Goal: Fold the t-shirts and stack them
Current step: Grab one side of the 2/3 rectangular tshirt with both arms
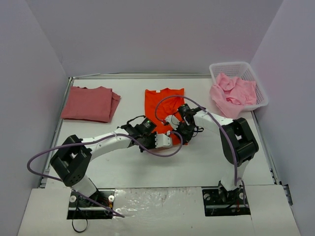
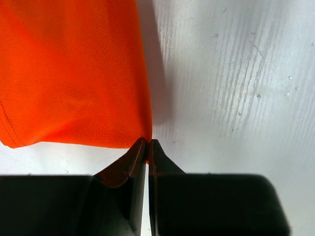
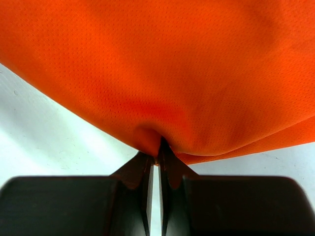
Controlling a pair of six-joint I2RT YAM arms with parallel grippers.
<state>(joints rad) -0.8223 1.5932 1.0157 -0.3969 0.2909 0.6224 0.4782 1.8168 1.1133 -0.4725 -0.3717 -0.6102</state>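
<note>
A bright orange-red t-shirt (image 1: pixel 163 104) lies in a narrow strip at the table's middle, collar toward the back. My left gripper (image 1: pixel 166 140) is shut on its near left corner (image 2: pixel 142 140), pinching the hem between the fingertips. My right gripper (image 1: pixel 183 132) is shut on the near edge of the same orange shirt (image 3: pixel 157 73), whose cloth bulges over the tips. A dusty rose-red t-shirt (image 1: pixel 90 103) lies folded at the back left. Light pink t-shirts (image 1: pixel 232 93) spill out of the basket at the back right.
The white lattice basket (image 1: pixel 256 78) stands in the back right corner against the wall. Purple cables loop over both arms above the table's middle. The white table (image 1: pixel 123 162) has raised rails along its sides and grey walls behind.
</note>
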